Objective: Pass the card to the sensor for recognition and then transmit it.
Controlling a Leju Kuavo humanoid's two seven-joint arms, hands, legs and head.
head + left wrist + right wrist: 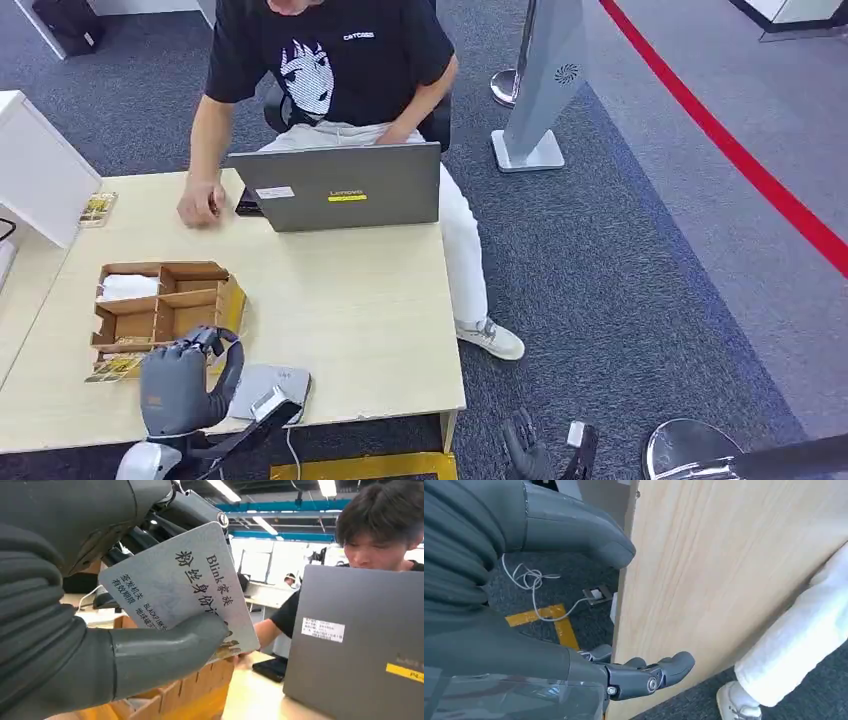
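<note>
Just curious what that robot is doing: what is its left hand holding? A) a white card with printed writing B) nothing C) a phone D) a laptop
A: in the left wrist view the left hand pinches a white card with printed writing.

The table point(350, 300) was light wood, pale yellow with thin lines. On it sat a brown cardboard box point(165, 305) with one yellow side. The laptop point(340, 187) was grey with a small white sticker and a yellow one. The card point(185, 587) was silver-grey with black writing. The left hand point(185, 385) was dark grey, and so was the right hand point(644, 675). The sensor point(268, 390) was a light grey pad. The person point(330, 60) wore a black shirt with a white picture, white trousers and white shoes. The carpet point(600, 300) was dark blue-grey, with a red stripe point(730, 150) across it. Yellow tape point(559, 625) marked the floor by a white cable point(531, 580).
</note>
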